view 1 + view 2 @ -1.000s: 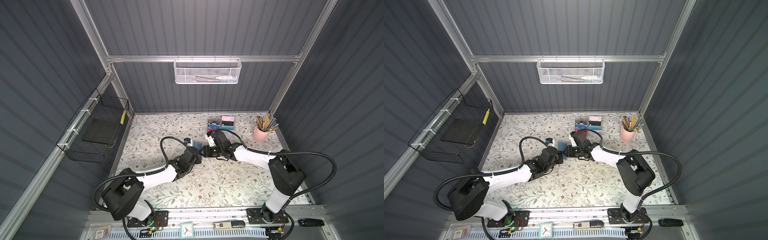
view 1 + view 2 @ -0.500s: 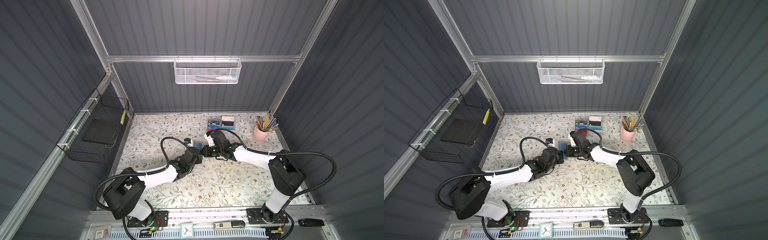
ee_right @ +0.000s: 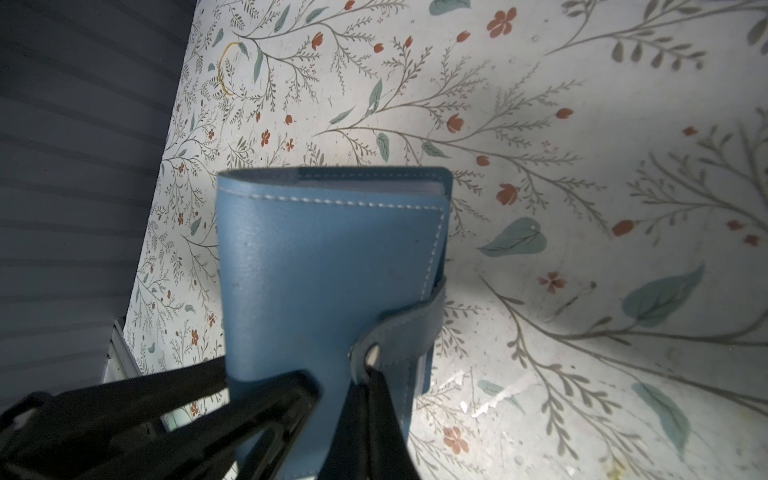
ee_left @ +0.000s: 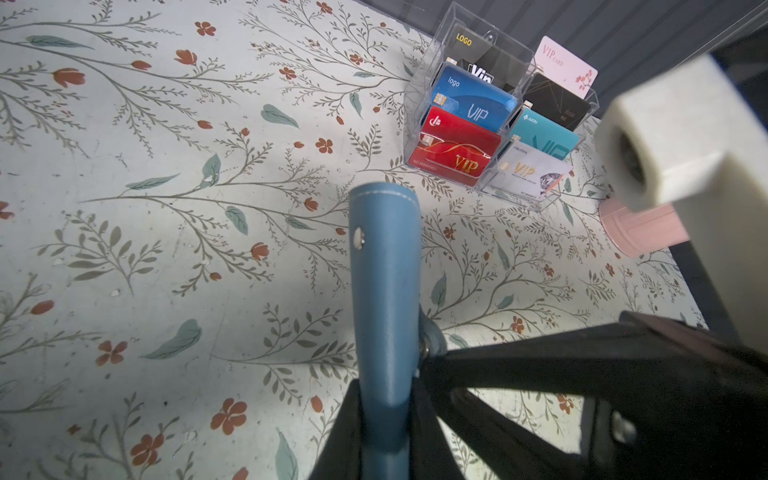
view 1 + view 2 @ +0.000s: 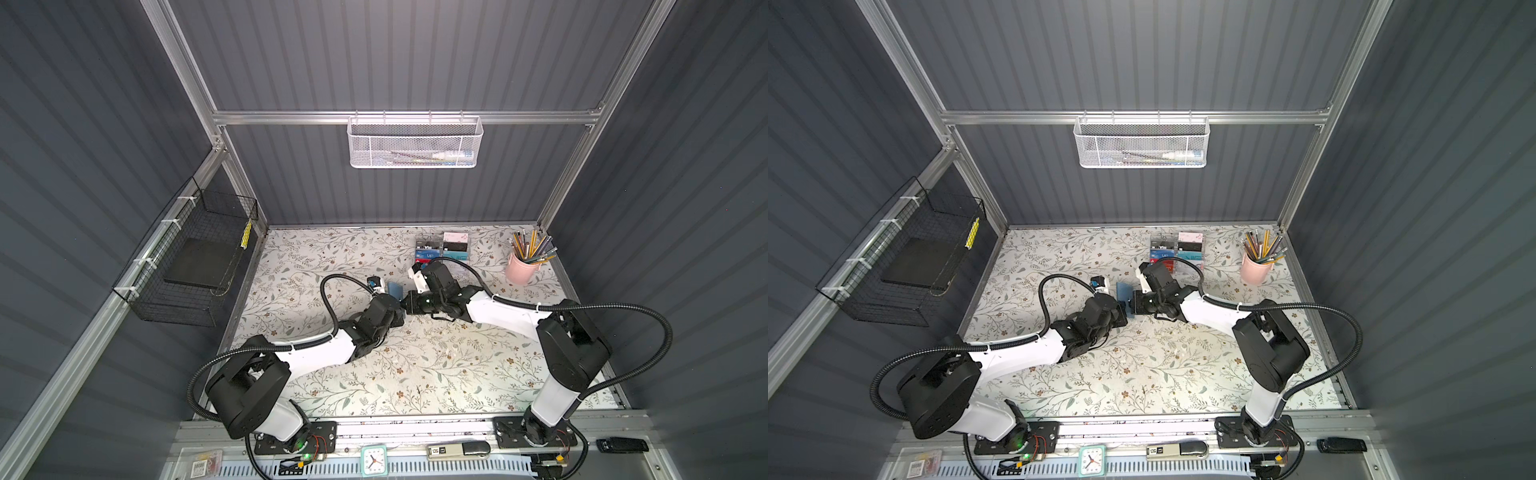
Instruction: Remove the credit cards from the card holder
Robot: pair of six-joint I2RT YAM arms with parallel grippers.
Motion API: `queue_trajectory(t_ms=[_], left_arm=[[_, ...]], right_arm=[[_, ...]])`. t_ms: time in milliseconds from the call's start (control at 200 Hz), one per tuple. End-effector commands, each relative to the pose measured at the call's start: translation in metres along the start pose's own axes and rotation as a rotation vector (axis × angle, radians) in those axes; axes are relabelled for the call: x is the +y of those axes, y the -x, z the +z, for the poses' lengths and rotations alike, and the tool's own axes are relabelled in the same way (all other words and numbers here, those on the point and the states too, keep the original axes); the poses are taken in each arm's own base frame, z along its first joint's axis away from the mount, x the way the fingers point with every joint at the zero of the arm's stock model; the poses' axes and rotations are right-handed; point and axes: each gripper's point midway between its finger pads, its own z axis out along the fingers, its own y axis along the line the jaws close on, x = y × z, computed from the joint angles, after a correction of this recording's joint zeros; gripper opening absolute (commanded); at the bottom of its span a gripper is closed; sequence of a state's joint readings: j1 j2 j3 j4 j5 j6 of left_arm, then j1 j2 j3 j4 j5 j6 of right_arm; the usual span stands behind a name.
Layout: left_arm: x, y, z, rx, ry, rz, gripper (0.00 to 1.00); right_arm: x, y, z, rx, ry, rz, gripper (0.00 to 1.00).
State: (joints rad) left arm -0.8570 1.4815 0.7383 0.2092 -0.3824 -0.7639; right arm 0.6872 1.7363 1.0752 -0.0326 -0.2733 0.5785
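The card holder (image 3: pixel 324 266), a slate-blue folding wallet, stands upright and closed at mid-table, small in both top views (image 5: pixel 395 289) (image 5: pixel 1124 291). My left gripper (image 4: pixel 384 395) is shut on its lower spine edge (image 4: pixel 384 291), one black finger (image 3: pixel 266 399) lying across the cover. My right gripper (image 3: pixel 368 374) comes in from the other side and is shut on the closure tab (image 3: pixel 399 332), pinching its rounded end. The two grippers meet at the wallet (image 5: pixel 402 309). The credit cards are hidden inside the holder; only pale sleeve edges (image 3: pixel 374 187) show at its top.
A clear acrylic rack (image 4: pixel 498 124) (image 5: pixel 442 249) with several coloured cards stands behind the wallet, near the back wall. A pink cup of pencils (image 5: pixel 521 270) is at the back right. A black wire basket (image 5: pixel 199 266) hangs on the left wall.
My right gripper's jaws have closed onto the closure tab. Both arms and the wallet have barely shifted.
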Motion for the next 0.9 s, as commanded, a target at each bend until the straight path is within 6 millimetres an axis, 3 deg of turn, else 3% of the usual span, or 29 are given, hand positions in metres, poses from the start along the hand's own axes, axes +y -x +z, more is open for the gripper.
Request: queue_trajectory(t_ms=[0, 895], left_arm=[[-0.023, 0.015, -0.011, -0.052, -0.088, -0.035, 0.0], [0.002, 0.004, -0.011, -0.036, 0.002, -0.006, 0.0]], right_arm=[[-0.026, 0.008, -0.001, -0.027, -0.1, 0.016, 0.0], [-0.043, 0.023, -0.028, -0.086, -0.102, 0.052, 0.0]])
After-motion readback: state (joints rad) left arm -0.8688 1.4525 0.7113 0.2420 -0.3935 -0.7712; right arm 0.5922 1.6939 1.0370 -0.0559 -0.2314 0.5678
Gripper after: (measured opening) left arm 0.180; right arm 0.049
